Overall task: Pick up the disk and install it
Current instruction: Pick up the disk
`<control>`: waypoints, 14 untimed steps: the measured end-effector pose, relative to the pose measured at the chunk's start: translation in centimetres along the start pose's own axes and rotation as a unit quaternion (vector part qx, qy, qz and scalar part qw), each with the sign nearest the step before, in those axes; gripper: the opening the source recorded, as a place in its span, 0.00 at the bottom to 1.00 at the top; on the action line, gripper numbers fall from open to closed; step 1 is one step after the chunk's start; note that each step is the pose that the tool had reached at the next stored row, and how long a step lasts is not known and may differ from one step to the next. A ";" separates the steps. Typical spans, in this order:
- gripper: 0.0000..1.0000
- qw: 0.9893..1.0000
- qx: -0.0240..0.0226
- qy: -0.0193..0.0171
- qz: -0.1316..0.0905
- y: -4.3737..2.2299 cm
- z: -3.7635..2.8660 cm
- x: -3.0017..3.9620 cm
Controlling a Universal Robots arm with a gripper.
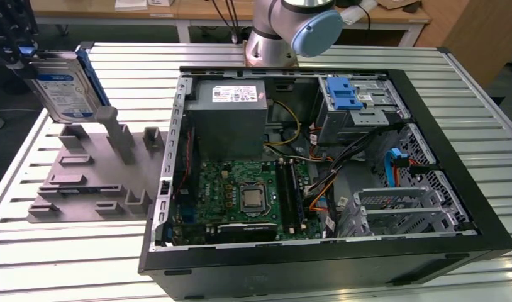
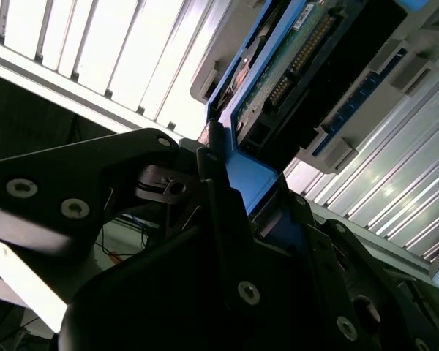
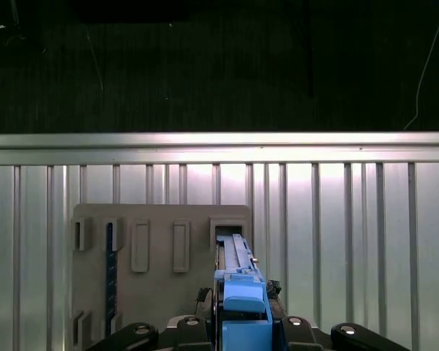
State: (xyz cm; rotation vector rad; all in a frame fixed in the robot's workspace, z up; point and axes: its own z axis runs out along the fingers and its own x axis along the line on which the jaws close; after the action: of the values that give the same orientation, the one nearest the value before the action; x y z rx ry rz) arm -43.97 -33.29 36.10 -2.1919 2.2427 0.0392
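Pickup looks to be the step in hand: the gripper (image 2: pixel 252 183) is clamped onto the blue carrier end of the disk (image 1: pixel 65 88). The disk stands on edge, slightly tilted, over the grey fixture (image 1: pixel 97 176) at the exterior view's left, well apart from the open computer case (image 1: pixel 457 145). Installing is not yet done; I judge it calls for a firm hold and for squaring the carrier with the empty bare-metal drive cage inside the case.

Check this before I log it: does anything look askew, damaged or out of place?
Nothing looks damaged or spilled. The disk stands on edge, slightly tilted, at the grey holder on the exterior view's left, but only because the end effector clamps it.
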 end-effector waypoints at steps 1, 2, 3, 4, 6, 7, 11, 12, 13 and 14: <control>0.36 1.000 0.000 0.000 0.000 0.00 -0.07 0.00; 0.36 1.000 0.000 0.000 0.000 0.01 -0.13 0.00; 0.36 1.000 0.000 0.000 0.000 0.00 -0.20 0.00; 0.36 1.000 0.000 0.000 0.000 0.00 -0.25 -0.01; 0.36 1.000 0.000 0.000 0.000 0.00 -0.34 -0.01; 0.36 1.000 0.000 0.000 0.000 0.01 -0.39 -0.01; 0.36 1.000 0.000 0.000 0.000 0.01 -0.58 -0.01; 0.36 1.000 0.000 0.000 0.000 0.01 -0.63 -0.01; 0.36 1.000 0.000 0.000 0.000 0.01 -0.67 -0.01; 0.36 1.000 0.000 0.000 0.000 0.01 -0.72 -0.02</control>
State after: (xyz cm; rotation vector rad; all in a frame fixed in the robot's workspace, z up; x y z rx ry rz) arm -43.97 -33.29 36.82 -2.1918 2.2426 0.0391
